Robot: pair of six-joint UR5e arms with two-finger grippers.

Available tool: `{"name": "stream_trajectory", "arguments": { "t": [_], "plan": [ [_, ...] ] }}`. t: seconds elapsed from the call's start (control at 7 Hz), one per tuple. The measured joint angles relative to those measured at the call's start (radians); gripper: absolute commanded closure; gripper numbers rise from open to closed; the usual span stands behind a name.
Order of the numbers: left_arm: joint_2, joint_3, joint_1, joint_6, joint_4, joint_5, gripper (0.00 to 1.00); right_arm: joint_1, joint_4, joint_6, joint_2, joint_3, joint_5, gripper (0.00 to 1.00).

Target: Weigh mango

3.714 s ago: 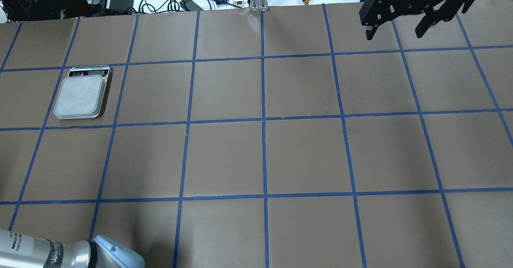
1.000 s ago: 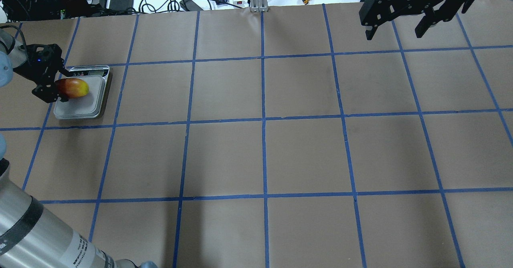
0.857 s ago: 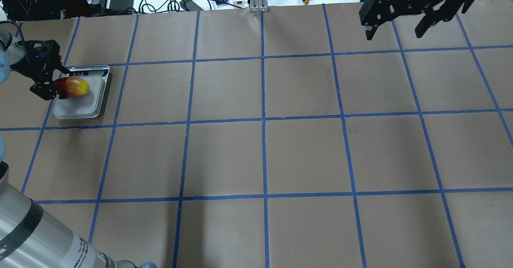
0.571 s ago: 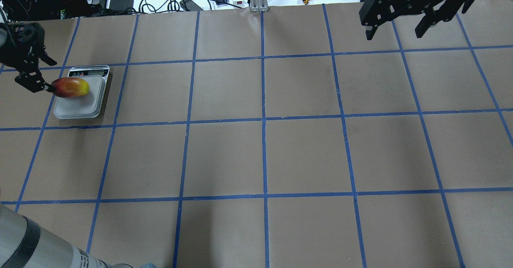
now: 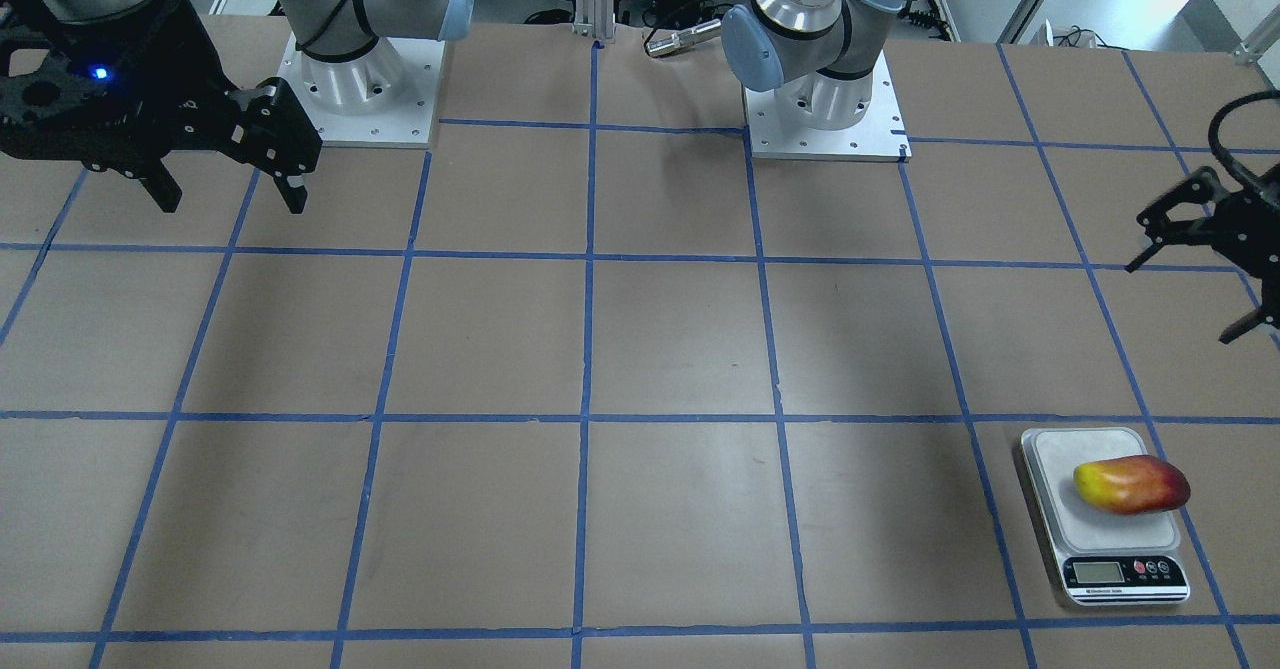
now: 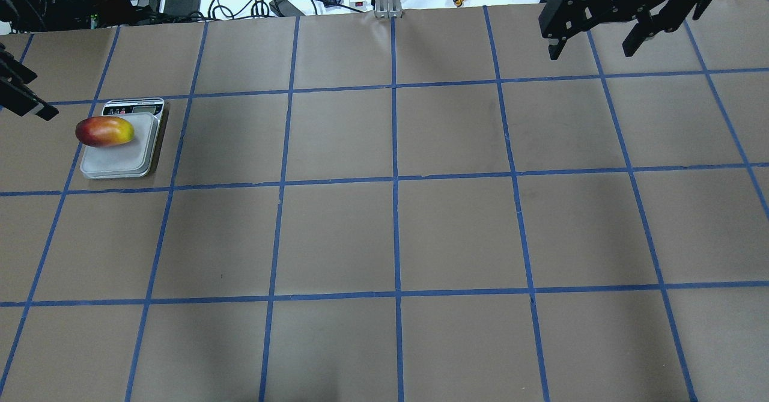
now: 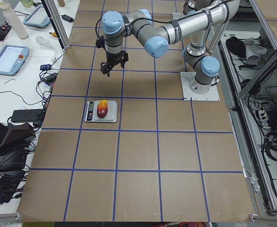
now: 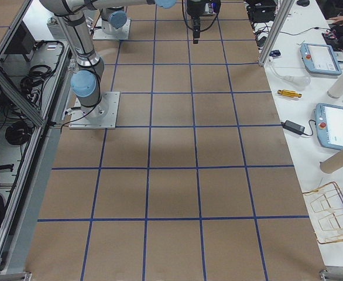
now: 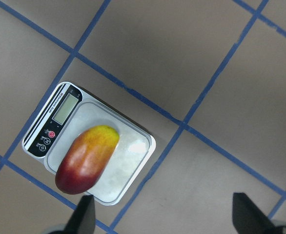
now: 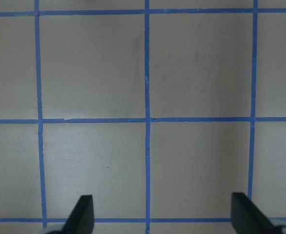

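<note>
Red-yellow mango (image 6: 104, 131) on scale (image 6: 120, 160), left tool (image 5: 1180, 301) spread, cut off at frame edge, right tool (image 6: 590, 52) spread

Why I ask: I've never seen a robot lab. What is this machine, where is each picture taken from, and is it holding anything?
It is two robot arms bolted to a table covered in brown paper with a blue tape grid. One picture faces the robot, one looks over its shoulders, two look from the table's ends, and two come from wrist cameras. A digital scale sits on the table, with a red-and-yellow mango lying on its platform. Nothing is held: the left fingers are open and empty near the scale; the right fingers are open far across the table.
</note>
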Motion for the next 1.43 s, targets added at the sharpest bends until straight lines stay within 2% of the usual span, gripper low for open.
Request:
{"name": "stream_trajectory", "arguments": {
  "t": [0.14, 0.43, 0.86, 1.14, 1.43],
  "plan": [
    [0.048, -0.003, -0.059, -0.112, -0.053, 0.041, 0.0, 0.0, 0.0, 0.0, 0.0, 0.0, 0.0, 0.0],
    [0.099, -0.035, -0.213, -0.419, -0.081, 0.086, 0.0, 0.001, 0.0, 0.0, 0.0, 0.0, -0.001, 0.0],
    [0.085, -0.056, -0.433, -1.026, -0.053, 0.089, 0.0, 0.001, 0.0, 0.0, 0.0, 0.0, 0.0, 0.0],
    [0.066, -0.036, -0.504, -1.325, -0.026, 0.088, 0.0, 0.001, 0.0, 0.0, 0.001, 0.0, -0.001, 0.0],
    [0.059, -0.01, -0.515, -1.427, -0.03, 0.09, 0.0, 0.001, 0.0, 0.0, 0.001, 0.0, -0.001, 0.0]
  ]
}}
